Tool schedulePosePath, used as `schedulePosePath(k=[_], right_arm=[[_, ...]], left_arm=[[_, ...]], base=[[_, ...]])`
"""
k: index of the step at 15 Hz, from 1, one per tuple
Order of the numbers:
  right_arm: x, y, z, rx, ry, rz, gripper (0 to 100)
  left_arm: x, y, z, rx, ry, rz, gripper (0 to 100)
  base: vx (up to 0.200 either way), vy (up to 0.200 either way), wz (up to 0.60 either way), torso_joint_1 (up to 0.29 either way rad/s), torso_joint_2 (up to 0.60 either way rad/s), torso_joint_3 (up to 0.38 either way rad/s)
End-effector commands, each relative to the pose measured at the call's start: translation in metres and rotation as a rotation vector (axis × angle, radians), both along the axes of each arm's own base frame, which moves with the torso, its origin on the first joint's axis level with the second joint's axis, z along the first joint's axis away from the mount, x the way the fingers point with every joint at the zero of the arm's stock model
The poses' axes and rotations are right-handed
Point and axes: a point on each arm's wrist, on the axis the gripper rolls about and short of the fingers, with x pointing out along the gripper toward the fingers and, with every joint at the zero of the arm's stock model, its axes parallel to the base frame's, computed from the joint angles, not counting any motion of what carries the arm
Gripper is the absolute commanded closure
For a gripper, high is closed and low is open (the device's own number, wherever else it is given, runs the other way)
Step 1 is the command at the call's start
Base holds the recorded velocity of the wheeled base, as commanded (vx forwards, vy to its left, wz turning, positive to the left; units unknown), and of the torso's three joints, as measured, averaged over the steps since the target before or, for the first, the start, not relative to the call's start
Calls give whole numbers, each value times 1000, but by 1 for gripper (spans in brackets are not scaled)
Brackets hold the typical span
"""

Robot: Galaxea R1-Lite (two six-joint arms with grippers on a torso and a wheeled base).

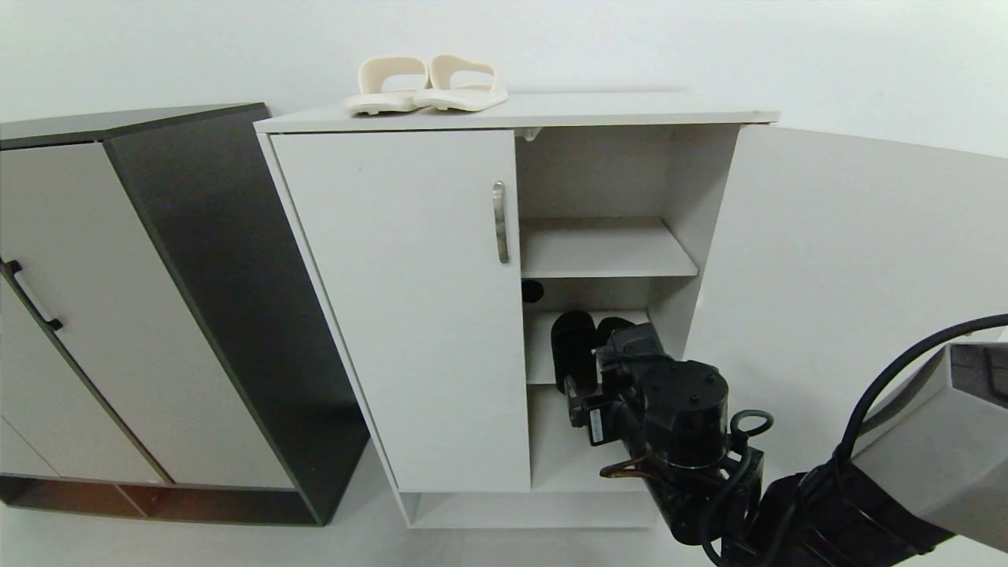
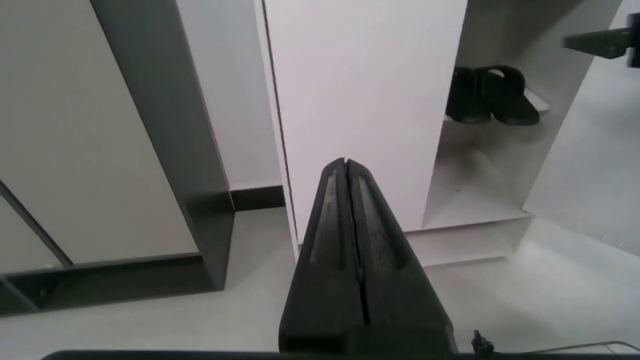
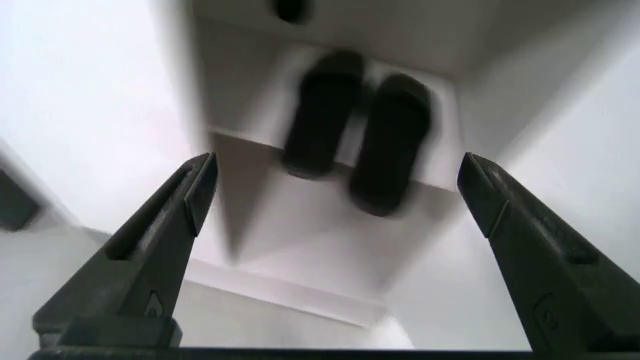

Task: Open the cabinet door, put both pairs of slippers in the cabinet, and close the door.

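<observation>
A pair of cream slippers [image 1: 425,83] lies on top of the white cabinet [image 1: 630,118]. The cabinet's right door [image 1: 827,299] stands wide open; its left door [image 1: 402,299] is closed. A pair of black slippers [image 1: 573,346] [image 2: 490,95] [image 3: 355,130] rests side by side on the middle shelf. My right gripper [image 1: 614,354] [image 3: 338,168] is open just in front of them, fingers [image 3: 150,260] spread wide, holding nothing. My left gripper [image 2: 345,175] is shut and empty, low before the closed left door.
A dark cabinet [image 1: 197,276] with light doors stands close to the white one's left side. A metal handle [image 1: 500,222] runs down the closed door's edge. The upper shelf [image 1: 606,252] and bottom compartment [image 1: 567,449] are bare. Pale floor lies in front.
</observation>
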Motion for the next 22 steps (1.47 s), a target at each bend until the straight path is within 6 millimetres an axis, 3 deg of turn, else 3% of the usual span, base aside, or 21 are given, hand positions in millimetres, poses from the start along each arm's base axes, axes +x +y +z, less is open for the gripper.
schedulePosePath(k=[1, 18, 22], right_arm=[[0, -2, -1, -5, 4, -3, 0], [-3, -4, -6, -39, 15, 15, 0], [-3, -5, -6, -31, 8, 14, 0]], left_arm=[[0, 0, 0, 0, -1, 1, 100], [0, 0, 0, -5, 0, 3, 100], [0, 0, 0, -5, 1, 3, 100]], base=[[0, 200, 0, -2, -2, 2], [0, 200, 0, 1, 3, 3], [0, 0, 0, 0, 0, 0]])
